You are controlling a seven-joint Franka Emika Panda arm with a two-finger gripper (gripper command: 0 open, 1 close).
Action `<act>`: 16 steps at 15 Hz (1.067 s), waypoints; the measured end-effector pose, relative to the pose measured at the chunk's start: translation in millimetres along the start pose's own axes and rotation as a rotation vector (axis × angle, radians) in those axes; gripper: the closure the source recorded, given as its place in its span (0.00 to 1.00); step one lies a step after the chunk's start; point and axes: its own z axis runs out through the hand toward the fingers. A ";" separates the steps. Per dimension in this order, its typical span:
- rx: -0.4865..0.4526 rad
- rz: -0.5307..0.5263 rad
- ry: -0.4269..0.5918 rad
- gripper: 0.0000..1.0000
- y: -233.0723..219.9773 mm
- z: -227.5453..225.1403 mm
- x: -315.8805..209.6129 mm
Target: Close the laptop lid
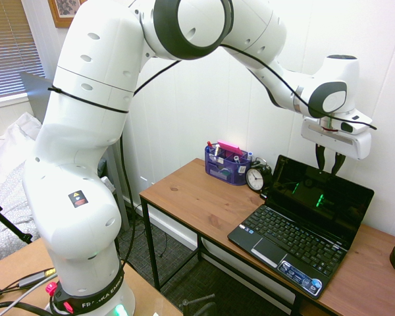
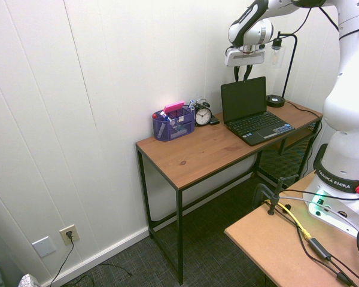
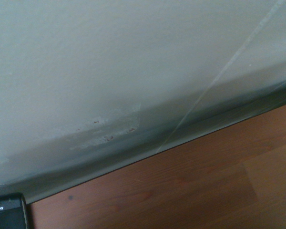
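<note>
White robot arm (image 1: 82, 178) nearest; its claw (image 1: 329, 162), parted and empty, is by the top edge of the laptop lid (image 1: 322, 199), upright at four o'clock on the surface (image 1: 191, 197). Closing appears wholly left to do.

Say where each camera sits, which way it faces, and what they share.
First exterior: beside the white robot arm, facing the wall; arm and gripper show.
Second exterior: opposite side, looking down along the brown wooden desk; arm enters from the right.
Wrist: above the desk's back edge, facing wall and wood; no robot parts show.
Both exteriors share the open black laptop and purple plastic caddy.
</note>
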 end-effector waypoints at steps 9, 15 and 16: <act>0.005 0.008 -0.011 1.00 16.8 10.1 -2.6; 0.022 0.003 -0.009 1.00 42.5 10.8 -20.7; 0.023 0.005 -0.011 1.00 49.4 12.1 -26.4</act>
